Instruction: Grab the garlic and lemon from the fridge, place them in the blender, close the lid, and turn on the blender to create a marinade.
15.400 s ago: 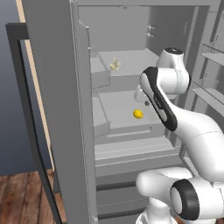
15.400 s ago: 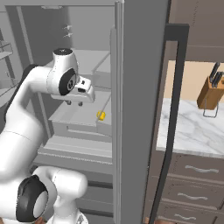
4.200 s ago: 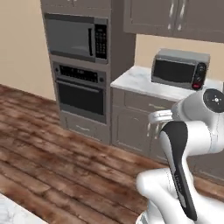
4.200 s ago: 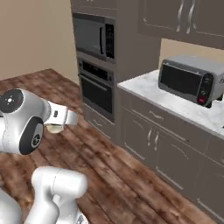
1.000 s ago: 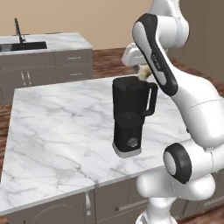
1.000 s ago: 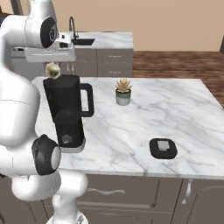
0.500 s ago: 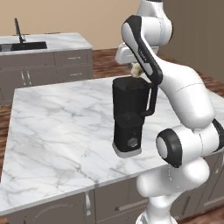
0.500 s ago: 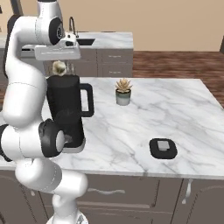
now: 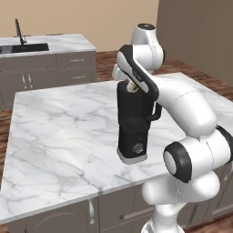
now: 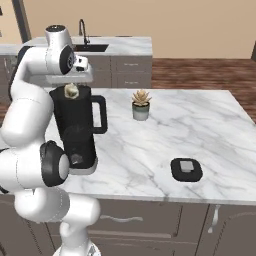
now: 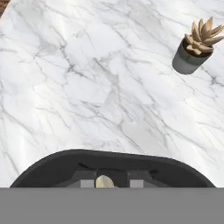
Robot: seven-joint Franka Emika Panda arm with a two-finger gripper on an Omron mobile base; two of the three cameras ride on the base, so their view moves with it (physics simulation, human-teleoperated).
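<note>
A home kitchen: a marble-topped island [image 10: 200,120] stands on a wood floor [image 10: 200,72], with grey drawers under it. Behind the island runs a grey counter [image 9: 54,43] with a sink [image 9: 22,47] and tap. A blender [image 10: 75,130] and potted plant [image 10: 141,104] sit on the island.

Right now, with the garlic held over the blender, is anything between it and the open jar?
Nothing visible. The garlic sits in the pincer right at the open mouth of the blender. The lid lies apart on the counter, and the potted plant stands off to the side.
</note>
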